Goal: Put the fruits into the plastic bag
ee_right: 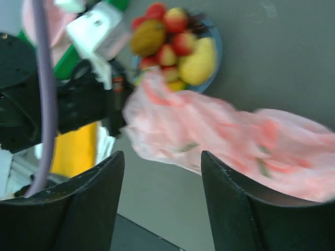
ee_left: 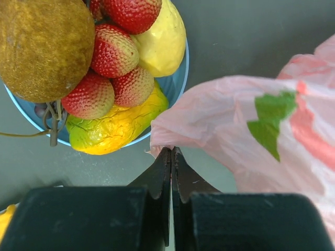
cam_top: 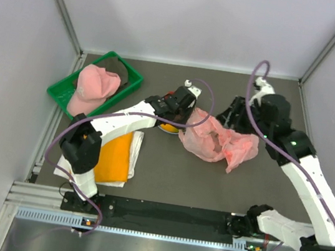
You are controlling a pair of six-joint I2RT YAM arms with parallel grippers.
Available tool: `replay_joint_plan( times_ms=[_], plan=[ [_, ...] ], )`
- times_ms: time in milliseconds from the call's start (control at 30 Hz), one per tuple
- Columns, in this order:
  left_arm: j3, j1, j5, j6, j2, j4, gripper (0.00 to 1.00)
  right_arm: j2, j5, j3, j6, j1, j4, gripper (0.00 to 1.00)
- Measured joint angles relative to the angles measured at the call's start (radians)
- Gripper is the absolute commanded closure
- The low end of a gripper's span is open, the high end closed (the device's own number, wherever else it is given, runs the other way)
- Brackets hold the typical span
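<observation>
The pink plastic bag (cam_top: 218, 142) lies crumpled on the table's middle. It also shows in the left wrist view (ee_left: 235, 136) and, blurred, in the right wrist view (ee_right: 225, 136). The fruits sit heaped on a light blue plate (ee_left: 180, 78) just left of the bag: a brown kiwi (ee_left: 44, 47), red strawberries (ee_left: 112, 49), a yellow lemon (ee_left: 162, 42), an orange-yellow mango (ee_left: 115, 125). My left gripper (ee_left: 171, 151) is shut, its tips pinching the bag's near left edge beside the plate. My right gripper (ee_right: 162, 157) is open and empty, above the table at the bag's far side (cam_top: 231, 119).
A green basket (cam_top: 66, 88) holding a pink fabric cap (cam_top: 94, 89) stands at the back left. A folded orange cloth (cam_top: 115, 155) on white cloth lies at the front left. Grey walls close in the table on three sides.
</observation>
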State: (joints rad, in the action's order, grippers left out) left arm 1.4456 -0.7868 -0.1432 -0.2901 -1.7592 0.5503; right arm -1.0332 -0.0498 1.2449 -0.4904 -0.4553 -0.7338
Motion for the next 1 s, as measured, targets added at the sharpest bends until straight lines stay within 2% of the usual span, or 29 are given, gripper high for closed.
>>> replay_joint_plan(
  times_ms=[167, 367, 700, 933, 1000],
  plan=[
    [0.0, 0.009, 0.025, -0.005, 0.0, -0.003, 1.0, -0.085, -0.101, -0.129, -0.073, -0.148, 0.185, 0.44],
    [0.0, 0.033, 0.045, -0.016, -0.002, 0.0, 1.0, -0.114, -0.098, -0.274, -0.143, -0.25, 0.262, 0.45],
    [-0.05, 0.034, 0.079, -0.018, 0.018, -0.038, 1.0, -0.207, 0.222, -0.291, -0.175, -0.212, 0.29, 0.47],
    [-0.098, 0.033, 0.171, -0.018, 0.062, -0.084, 1.0, -0.438, 0.388, -0.251, -0.174, -0.192, 0.298, 0.45],
    [-0.112, 0.032, 0.19, -0.019, 0.088, -0.1, 1.0, -0.484, 0.417, -0.241, -0.175, -0.185, 0.291, 0.41]
  ],
)
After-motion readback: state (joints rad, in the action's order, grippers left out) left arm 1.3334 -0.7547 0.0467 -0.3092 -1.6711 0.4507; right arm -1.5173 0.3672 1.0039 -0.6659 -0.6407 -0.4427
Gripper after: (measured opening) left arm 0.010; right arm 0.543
